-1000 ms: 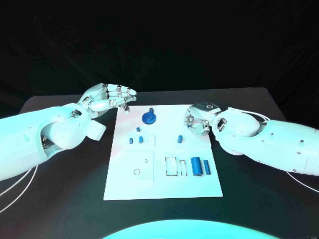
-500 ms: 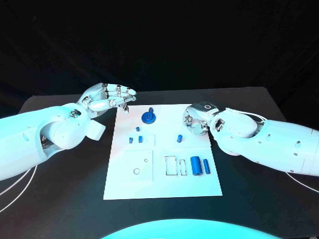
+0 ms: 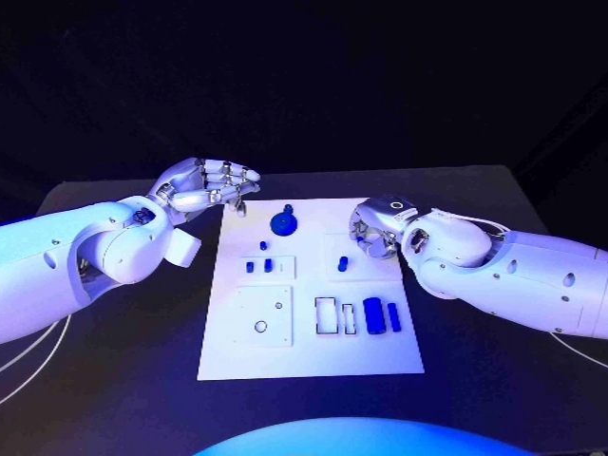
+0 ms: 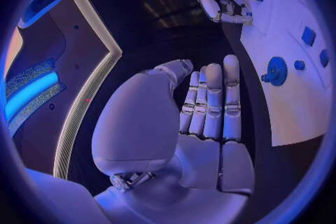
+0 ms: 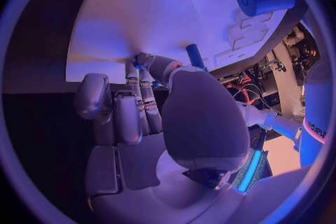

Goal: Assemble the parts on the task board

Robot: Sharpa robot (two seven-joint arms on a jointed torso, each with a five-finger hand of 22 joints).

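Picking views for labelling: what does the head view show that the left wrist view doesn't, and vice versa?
Head view alone: the whole task board, all of the big blue cylinder and its outlined slots near the robot, and the left hand from outside, fingers curled in.

Left wrist view alone: the left hand's palm side, holding nothing.

Both: the round blue part, small blue parts, and the right hand at the board's edge.

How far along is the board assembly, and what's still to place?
Early, by the look of it. Done: nothing plainly; the slots on the task board are empty, the blue cylinder lying beside them. In hand: the right robot hand has fingertips down near the blue peg; a grip cannot be told. The left robot hand hovers by the far corner. Left: the round blue piece and the small parts.
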